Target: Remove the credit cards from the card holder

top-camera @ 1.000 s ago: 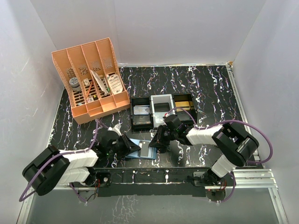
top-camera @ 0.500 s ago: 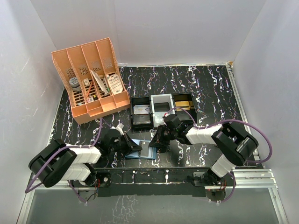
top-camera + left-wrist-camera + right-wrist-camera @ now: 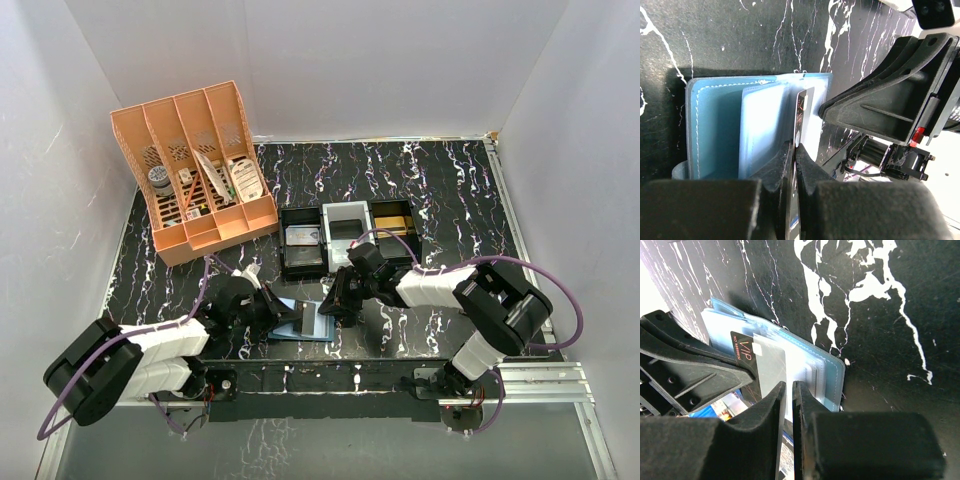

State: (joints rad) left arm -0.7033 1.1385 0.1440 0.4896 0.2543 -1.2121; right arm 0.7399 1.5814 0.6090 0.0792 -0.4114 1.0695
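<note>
Now the left gripper (image 3: 792, 148) clamps the credit card (image 3: 803, 102) edge-on, while the right gripper (image 3: 789, 388) pinches the card holder (image 3: 832, 373).

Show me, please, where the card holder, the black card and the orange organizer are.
card holder (image 3: 715, 125): left wrist view, light blue inner flap.
black card (image 3: 742, 351): right wrist view, corner printed VIP.
orange organizer (image 3: 215, 235): top view, front wall.

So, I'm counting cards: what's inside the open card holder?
A black card marked VIP shows, partly under a clear sleeve of the card holder, pinched by the left tool. Deeper pockets are covered.
</note>
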